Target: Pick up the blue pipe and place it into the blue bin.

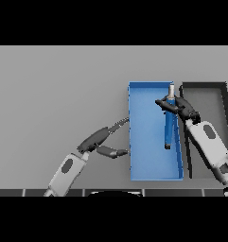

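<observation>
Holding the blue pipe [169, 124] over the blue bin [146, 165], the right hand [178, 107] sits right of centre in the frame, its fingers curled around the pipe's upper end. The pipe hangs lengthwise along the bin's right side, its pale tip toward the top of the frame and its dark lower end near the bin's middle. A dark bin [214, 92] stands just beside the blue one, at far right. The left hand [102, 140], lower centre, rests with relaxed, spread fingers beside the blue bin's left wall. Judging from this, the pipe is best lowered straight, clear of the right wall, before the fingers let go.
</observation>
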